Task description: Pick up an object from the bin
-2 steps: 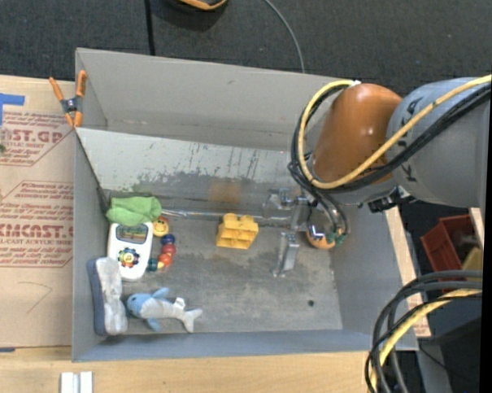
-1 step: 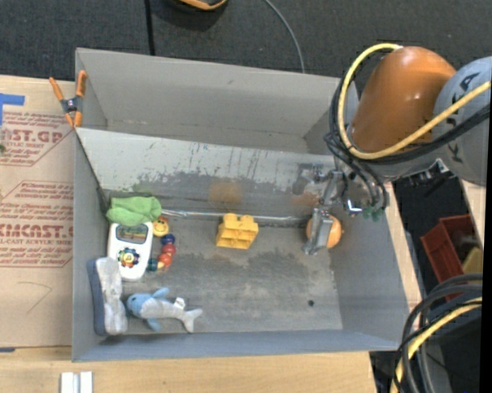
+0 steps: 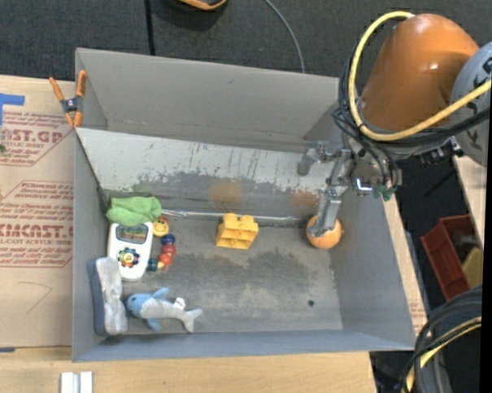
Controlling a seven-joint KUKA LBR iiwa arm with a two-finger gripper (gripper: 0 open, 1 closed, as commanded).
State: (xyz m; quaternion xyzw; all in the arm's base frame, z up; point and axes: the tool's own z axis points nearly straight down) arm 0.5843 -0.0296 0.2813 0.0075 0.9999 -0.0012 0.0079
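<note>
Plainly the gripper (image 3: 326,223) hangs at the three-o'clock side of the bin (image 3: 234,101), its tip against a small orange ball (image 3: 325,237) lying just at its six o'clock. Open or closed, I cannot tell. A yellow block (image 3: 237,231) sits at the ball's nine o'clock, well apart; nothing crowds it.

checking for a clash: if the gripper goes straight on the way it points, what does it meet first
The orange ball right under the gripper, by the bin's right wall; they may already touch, depth unclear.
</note>
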